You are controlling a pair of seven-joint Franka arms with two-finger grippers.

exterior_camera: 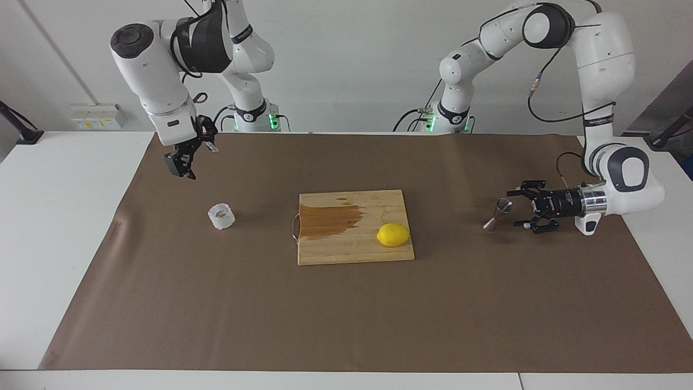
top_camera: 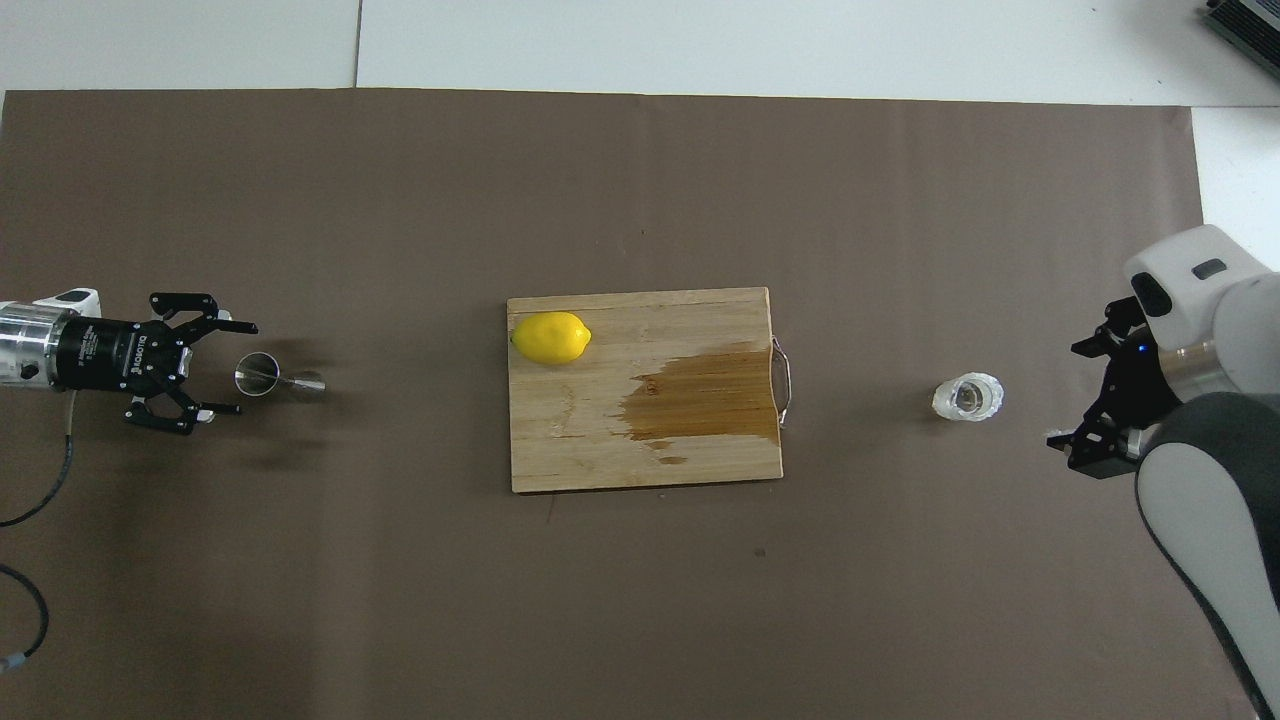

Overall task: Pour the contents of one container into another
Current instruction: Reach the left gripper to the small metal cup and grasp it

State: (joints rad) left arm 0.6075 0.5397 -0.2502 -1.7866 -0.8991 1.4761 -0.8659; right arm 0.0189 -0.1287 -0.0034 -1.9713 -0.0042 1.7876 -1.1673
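The clear faceted glass tumbler [exterior_camera: 221, 215] [top_camera: 967, 397] stands on the brown mat toward the right arm's end. Toward the left arm's end stands the steel jigger [exterior_camera: 498, 214] [top_camera: 270, 378]. My left gripper [exterior_camera: 514, 208] [top_camera: 242, 368] lies horizontal and low, open. Its fingertips [top_camera: 246, 328] have just reached the jigger's rim, one on each side, without gripping it. My right gripper [exterior_camera: 183, 165] [top_camera: 1085, 452] hangs open and holds nothing. It is over the mat at the right arm's end, apart from the tumbler.
A wooden cutting board [exterior_camera: 346, 252] [top_camera: 580, 450] lies mid-table with a dark wet stain and a metal handle on its tumbler side. A lemon [exterior_camera: 393, 234] [top_camera: 550, 337] rests on the board's jigger-side part. The brown mat [exterior_camera: 346, 314] covers most of the white table.
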